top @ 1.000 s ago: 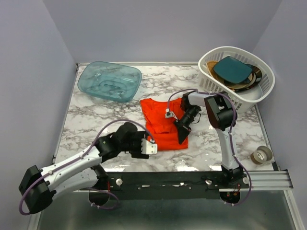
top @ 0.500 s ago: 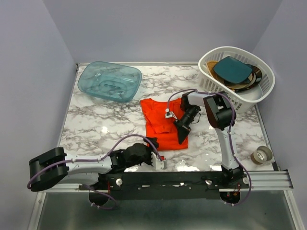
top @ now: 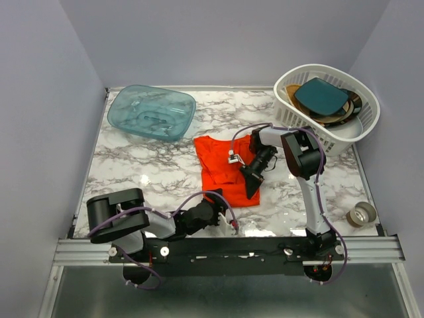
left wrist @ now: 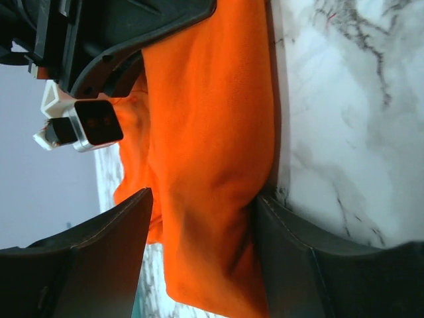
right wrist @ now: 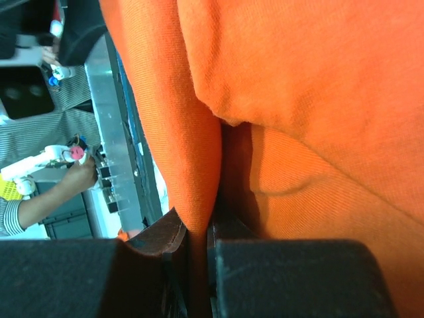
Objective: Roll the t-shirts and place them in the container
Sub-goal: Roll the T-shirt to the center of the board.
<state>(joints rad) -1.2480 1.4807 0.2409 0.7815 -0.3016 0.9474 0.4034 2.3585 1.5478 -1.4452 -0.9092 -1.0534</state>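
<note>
The red-orange t-shirt [top: 222,165] lies folded in the middle of the marble table. My right gripper [top: 252,191] is at the shirt's near right corner. In the right wrist view the right gripper [right wrist: 199,228] is shut on a pinched fold of the t-shirt [right wrist: 311,99]. My left arm lies low along the near edge. Its left gripper [top: 224,211] is at the shirt's near edge. In the left wrist view the left gripper [left wrist: 202,199] stands open, jaws wide, with a bulge of the t-shirt [left wrist: 205,132] between them. The right-hand finger [left wrist: 311,265] touches the cloth.
A teal plastic tub [top: 151,112] sits at the back left. A white basket [top: 361,129] holding plates stands at the back right. A tape roll [top: 362,213] lies at the near right. A metal rail [top: 265,250] runs along the near edge.
My left arm has folded down and back along the near edge, and its gripper slid right to the shirt's near edge. The right arm and shirt have stayed put.
</note>
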